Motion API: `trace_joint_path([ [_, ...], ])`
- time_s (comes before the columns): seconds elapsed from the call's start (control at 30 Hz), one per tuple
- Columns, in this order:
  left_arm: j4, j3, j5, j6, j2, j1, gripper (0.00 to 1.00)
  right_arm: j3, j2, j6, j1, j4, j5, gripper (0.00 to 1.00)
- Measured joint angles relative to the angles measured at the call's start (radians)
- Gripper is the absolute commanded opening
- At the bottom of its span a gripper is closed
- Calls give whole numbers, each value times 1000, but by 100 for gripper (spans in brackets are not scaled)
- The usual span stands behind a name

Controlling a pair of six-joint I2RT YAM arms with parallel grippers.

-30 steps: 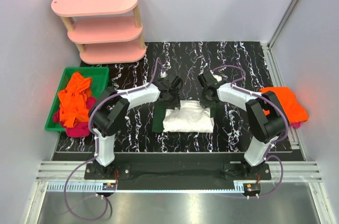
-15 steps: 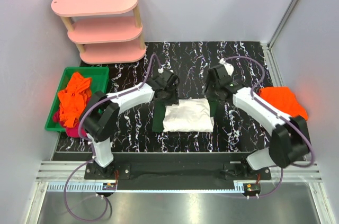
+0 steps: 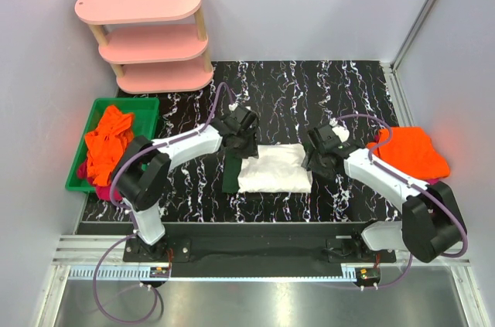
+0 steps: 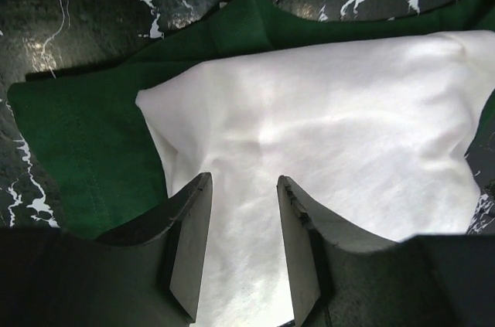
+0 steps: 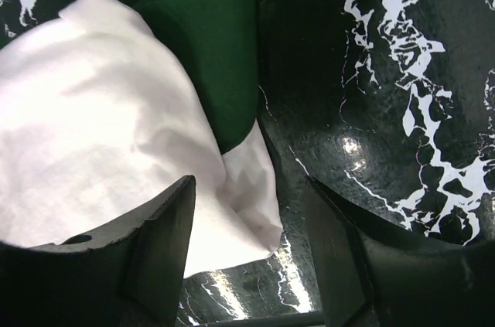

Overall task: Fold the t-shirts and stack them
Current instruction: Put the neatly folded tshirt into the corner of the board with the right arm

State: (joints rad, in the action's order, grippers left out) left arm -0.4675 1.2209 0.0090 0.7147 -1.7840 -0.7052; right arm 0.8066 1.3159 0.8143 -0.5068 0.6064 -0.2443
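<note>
Both grippers hang open over the folded white t-shirt (image 3: 272, 168).
The left gripper (image 4: 244, 188) hovers at its far left corner, fingers apart above white cloth and the green sleeve (image 4: 77, 141). The right gripper (image 5: 251, 188), jaws wide, sits at its right edge. Orange t-shirts (image 3: 414, 151) lie well to its right, and more fill the green bin (image 3: 148, 107) to its left.

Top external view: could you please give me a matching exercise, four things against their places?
Things:
1. white t-shirt
2. orange t-shirt, folded
3. green bin
4. pink shelf

Places:
a. far left corner
b. right edge of the table
c. middle of the table
d. left side, holding crumpled cloth

Pairs: 1-c; 2-b; 3-d; 4-a
</note>
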Motion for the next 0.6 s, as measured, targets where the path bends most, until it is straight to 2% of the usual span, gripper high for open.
trace_joint_path([
  [0.23,3,-11,4,0,5,-11,44,-16,0,20,-5,-13,0,67],
  [0.4,6,-28,5,1,15,-21,44,-58,5,31,-13,-22,2,73],
  [0.6,7,-42,4,2,32,-26,44,-73,90,39,-16,-47,10,75],
])
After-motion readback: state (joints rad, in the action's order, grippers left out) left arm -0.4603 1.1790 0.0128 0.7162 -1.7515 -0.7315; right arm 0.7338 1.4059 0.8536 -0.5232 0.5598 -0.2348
